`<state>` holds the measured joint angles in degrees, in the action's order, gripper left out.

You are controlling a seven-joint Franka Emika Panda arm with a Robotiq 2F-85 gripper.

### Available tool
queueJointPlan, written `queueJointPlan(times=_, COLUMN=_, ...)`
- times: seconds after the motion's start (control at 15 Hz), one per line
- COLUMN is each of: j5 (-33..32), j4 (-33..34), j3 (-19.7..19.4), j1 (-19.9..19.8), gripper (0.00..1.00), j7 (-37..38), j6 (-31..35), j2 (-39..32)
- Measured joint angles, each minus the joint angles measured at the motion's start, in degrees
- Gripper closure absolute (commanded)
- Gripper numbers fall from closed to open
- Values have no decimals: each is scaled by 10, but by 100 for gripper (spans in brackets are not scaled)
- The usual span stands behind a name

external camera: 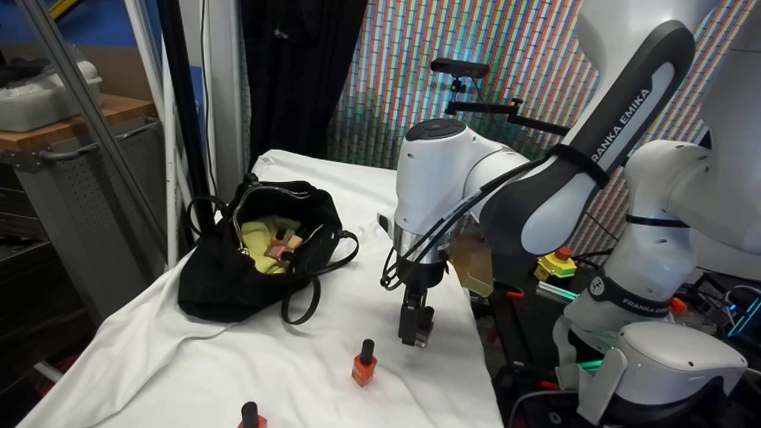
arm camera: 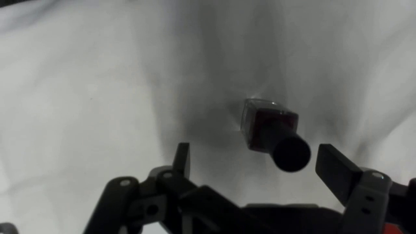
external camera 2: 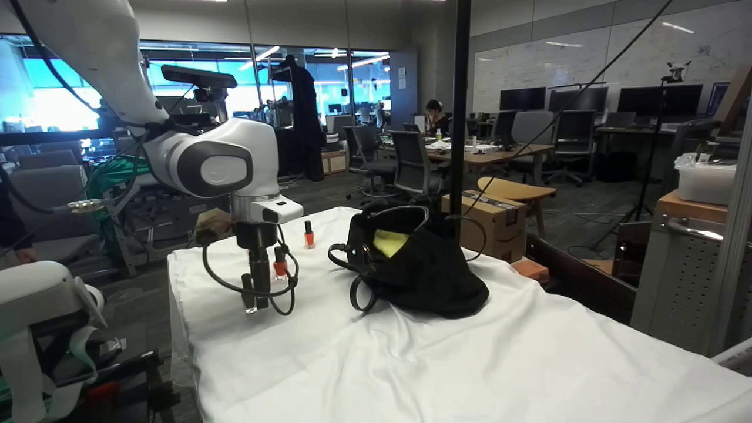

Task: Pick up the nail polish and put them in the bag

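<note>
My gripper [arm camera: 254, 145] points down over the white cloth with its jaws spread. A dark red nail polish bottle [arm camera: 256, 143] stands upright beneath it, its black cap [arm camera: 291, 154] between the fingers and nearer the right one in the wrist view; nothing is gripped. In an exterior view, an orange-red nail polish bottle [external camera: 364, 370] stands close by, and another [external camera: 252, 421] is cut off by the frame's lower edge. The black bag [external camera: 223, 285] lies gaping on the cloth, and inside it several small bottles [external camera: 279, 251] rest on its yellowish-green interior [external camera: 254, 238].
White cloth [external camera 2: 411, 376] covers the table, with folds and wrinkles. Loose strap loops [external camera: 302, 304] of the bag reach toward the gripper's side. A cardboard box [external camera: 472, 261] sits by the table edge. The base of a robot arm [external camera: 672, 368] stands beyond that edge.
</note>
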<state>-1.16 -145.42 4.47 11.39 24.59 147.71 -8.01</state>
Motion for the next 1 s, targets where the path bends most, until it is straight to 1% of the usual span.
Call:
queueJointPlan(times=0.4, j5=0, j4=-15, j3=7, j1=0, gripper=0, j7=0, j6=4, j2=3)
queueJointPlan(times=0.73, j5=-10, j4=-31, j3=10, j1=0, gripper=0, j7=-3, j6=51, j2=1)
queueJointPlan(times=1.0, j5=-10, j4=-34, j3=10, j1=0, gripper=0, j7=-5, j6=67, j2=-2)
